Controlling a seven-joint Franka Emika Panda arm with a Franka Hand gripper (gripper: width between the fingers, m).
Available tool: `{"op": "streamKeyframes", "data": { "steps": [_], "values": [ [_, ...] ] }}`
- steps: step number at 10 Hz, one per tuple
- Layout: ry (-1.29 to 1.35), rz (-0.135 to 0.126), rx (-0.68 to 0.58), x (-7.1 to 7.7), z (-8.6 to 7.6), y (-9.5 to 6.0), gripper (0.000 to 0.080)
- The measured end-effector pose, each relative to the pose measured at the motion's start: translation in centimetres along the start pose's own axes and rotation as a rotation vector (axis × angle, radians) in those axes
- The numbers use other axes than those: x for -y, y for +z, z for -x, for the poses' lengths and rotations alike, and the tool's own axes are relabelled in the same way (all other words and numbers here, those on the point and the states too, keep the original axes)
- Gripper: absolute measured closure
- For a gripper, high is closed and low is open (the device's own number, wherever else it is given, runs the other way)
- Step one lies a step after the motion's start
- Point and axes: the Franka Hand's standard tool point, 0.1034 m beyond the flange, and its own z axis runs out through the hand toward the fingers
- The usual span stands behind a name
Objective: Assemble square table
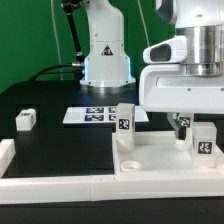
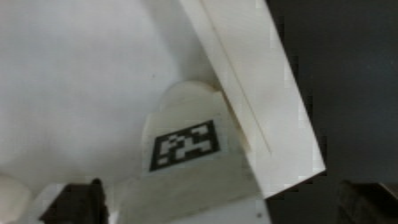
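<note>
Robotics lab: green backdrop curtain (image 1: 30, 40), black table (image 1: 50, 110), fixed marker board (image 1: 100, 115) with printed tags, white arm base (image 1: 105, 60) with warning sticker.

Inventory: one square tabletop slab (image 1: 150, 160); four leg blocks; one marker board (image 1: 95, 115).

White arm, dark cabling

I saw a glossy white rounded base (image 1: 105, 60) with a small triangular warning label and a pale blue glow at its foot, black cables (image 1: 72, 35) hanging beside it, a boxy white hand housing (image 1: 185, 85), and dark fingers (image 2: 75, 203), blurred in the wrist view.
</note>
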Motion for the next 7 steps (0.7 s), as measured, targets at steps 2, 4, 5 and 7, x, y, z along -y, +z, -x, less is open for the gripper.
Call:
{"op": "streamKeyframes", "data": {
  "steps": [2,4,5,7],
  "values": [
    [0.029,-0.001,0.000,0.01,0.01,0.01,0.0150],
    [0.054,-0.002,0.000,0.02,0.01,0.01,0.0242],
    [0.133,-0.002,0.001,0.02,0.05,0.02,0.0425],
    [0.265,0.002,0.004,-0.23,0.07,0.08,0.0506]
  ]
}}
